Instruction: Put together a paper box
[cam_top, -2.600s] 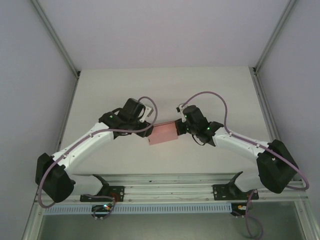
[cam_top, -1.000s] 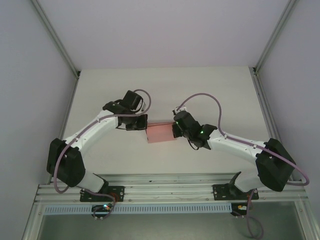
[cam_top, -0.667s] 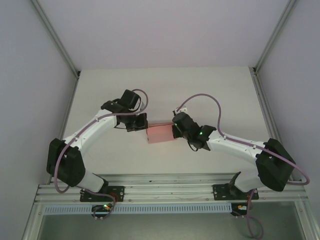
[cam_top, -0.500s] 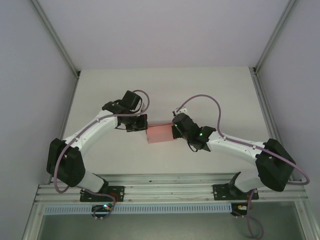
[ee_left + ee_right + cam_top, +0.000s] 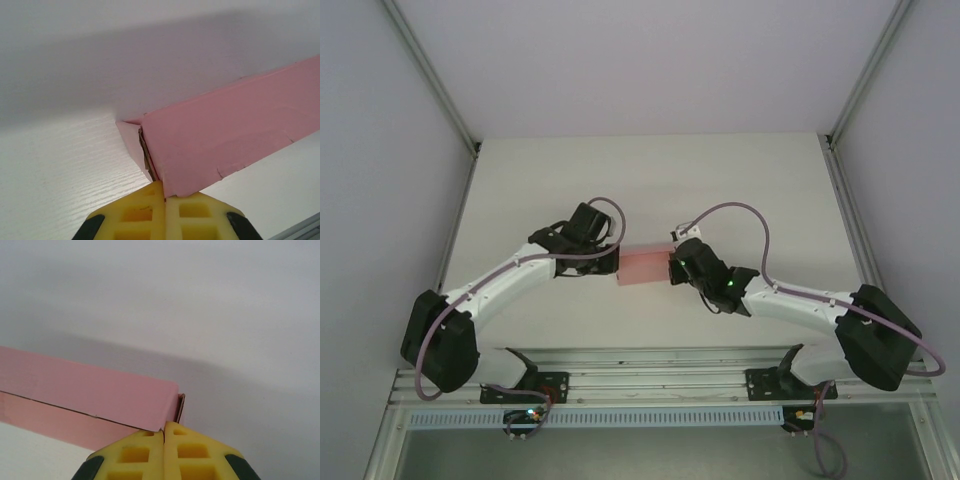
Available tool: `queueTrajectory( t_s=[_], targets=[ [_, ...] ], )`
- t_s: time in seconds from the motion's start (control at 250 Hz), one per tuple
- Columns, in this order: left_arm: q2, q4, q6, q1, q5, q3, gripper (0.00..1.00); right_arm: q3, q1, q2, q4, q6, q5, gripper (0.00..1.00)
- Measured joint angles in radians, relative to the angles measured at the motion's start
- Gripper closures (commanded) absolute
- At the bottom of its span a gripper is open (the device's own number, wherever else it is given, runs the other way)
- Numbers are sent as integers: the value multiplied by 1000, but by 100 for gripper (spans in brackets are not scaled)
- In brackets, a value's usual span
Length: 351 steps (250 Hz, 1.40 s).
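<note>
Top external view: the paper box [image 5: 645,266] is seen in the middle of the picture, held up over the white counter [image 5: 650,180] between the two arms. The left claw [image 5: 610,262] is pinched shut on the box's left end, and the right claw [image 5: 673,268] is pinched shut on its right end. For this step to be done well, the two ends should be squeezed gently and pushed in evenly, so that the thin card is not bent or torn and the box is not slid away. In the left wrist view a small flap [image 5: 131,142] is seen sticking out at the corner, just above the yellow fingers [image 5: 137,215]; it probably needs to be tucked in. The box is pale pink, long and low, with folded edges, and a little nick is seen on its lower edge.
</note>
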State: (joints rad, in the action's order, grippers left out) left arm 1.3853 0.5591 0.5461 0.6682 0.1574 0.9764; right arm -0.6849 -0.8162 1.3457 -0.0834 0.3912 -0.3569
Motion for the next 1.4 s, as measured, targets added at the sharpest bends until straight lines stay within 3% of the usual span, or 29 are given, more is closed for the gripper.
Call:
queueTrajectory(
  t_s=[0.032, 0.092, 0.268, 0.355, 0.463, 0.631, 0.715, 0.783, 1.066, 1.402],
  targets=[
    [0, -3, 0, 0, 0, 0, 98, 4, 0, -2, -3, 0, 2, 91],
    [0, -5, 0, 0, 3, 0, 82, 6, 0, -3, 1, -2, 10, 87],
    [15, 5, -15, 13, 3, 8, 71, -13, 0, -3, 37, -10, 44, 62],
    [26, 24, -27, 18, 3, 23, 70, -36, 0, -3, 67, -11, 57, 50],
    [28, 55, -43, 19, 2, 48, 56, -65, 0, -3, 92, -20, 64, 35],
    [26, 100, -74, 19, -6, 98, 44, -98, 0, -15, 130, -21, 70, 16],
    [18, 120, -101, 19, -6, 120, 24, -101, 0, -30, 145, -20, 70, 10],
    [10, 138, -115, 19, -11, 141, 0, -104, 0, -40, 162, -19, 69, 0],
    [1, 145, -134, -39, -31, 190, 0, -179, 88, -42, 185, -21, 70, 0],
    [62, 105, -151, -87, -27, 160, 0, -207, 178, 58, 211, -3, 77, 0]
  ],
)
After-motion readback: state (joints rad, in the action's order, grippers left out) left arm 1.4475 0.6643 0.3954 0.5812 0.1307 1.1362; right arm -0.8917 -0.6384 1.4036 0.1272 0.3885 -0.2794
